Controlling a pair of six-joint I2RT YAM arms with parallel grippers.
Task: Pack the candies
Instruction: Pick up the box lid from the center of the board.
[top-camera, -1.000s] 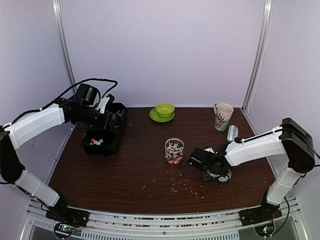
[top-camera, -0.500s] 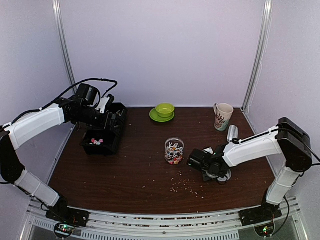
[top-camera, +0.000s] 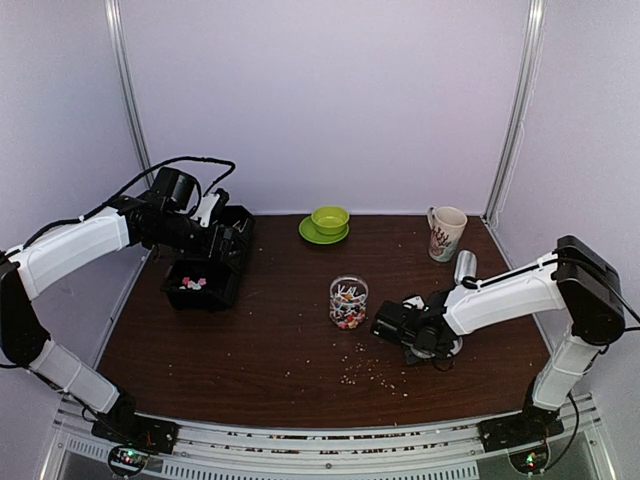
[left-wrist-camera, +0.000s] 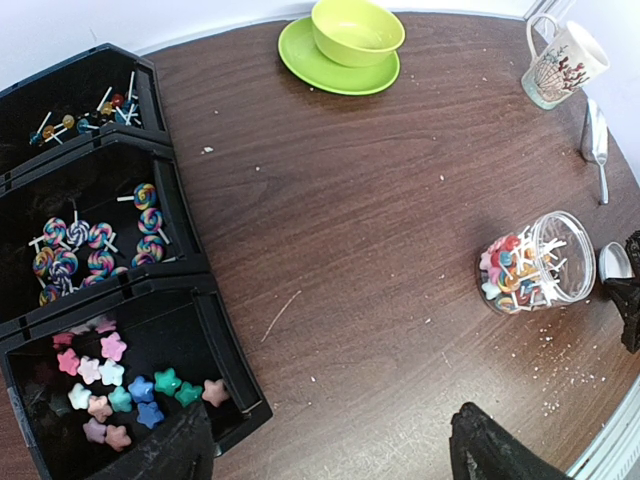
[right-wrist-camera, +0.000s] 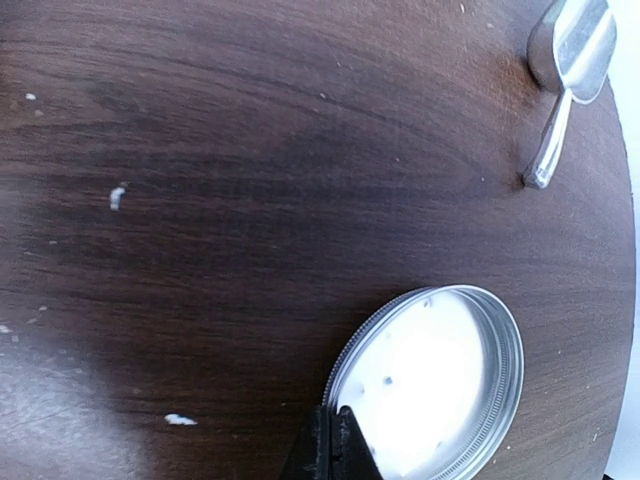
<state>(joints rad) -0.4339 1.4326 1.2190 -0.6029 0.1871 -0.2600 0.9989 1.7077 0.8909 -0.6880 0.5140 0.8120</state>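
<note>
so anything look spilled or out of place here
Pale crumbs are scattered over the table in front of the jar, like a spill. The jar is open, and its lid lies apart on the table to its right.

No writing, label, brand or number can be read in any view; the mug (left-wrist-camera: 563, 65) at the upper right of the left wrist view bears a reddish and dark printed pattern with no legible letters; the lid (right-wrist-camera: 430, 385) at the lower right of the right wrist view shows only dark specks.
</note>
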